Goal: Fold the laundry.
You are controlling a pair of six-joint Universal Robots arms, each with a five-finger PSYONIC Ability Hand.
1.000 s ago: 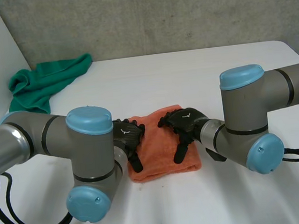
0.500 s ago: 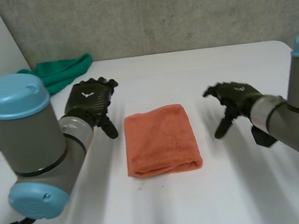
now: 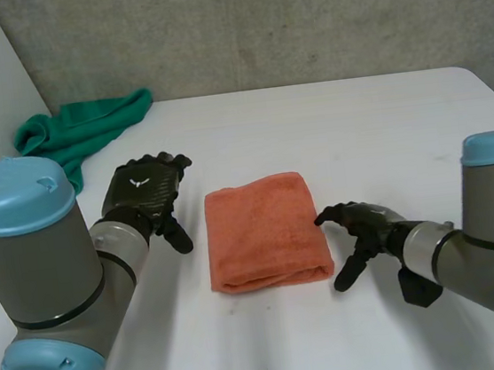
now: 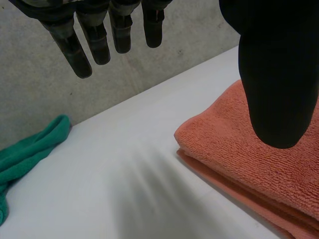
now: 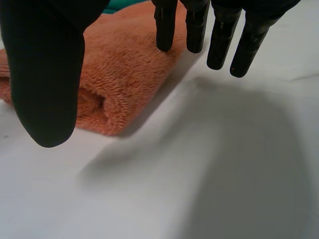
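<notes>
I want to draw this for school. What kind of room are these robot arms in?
Probably a robot lab or test room, not a home: a bare concrete wall, a plain white table, and just two towels, a folded orange towel and a crumpled green towel.

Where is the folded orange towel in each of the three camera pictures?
Head view: the orange towel lies mid-table, between the left hand and the right hand.
Left wrist view: towel beneath the left hand's thumb.
Right wrist view: towel at the right hand's fingertips.
Shared landmark: the green cloth, beyond the towel.
</notes>
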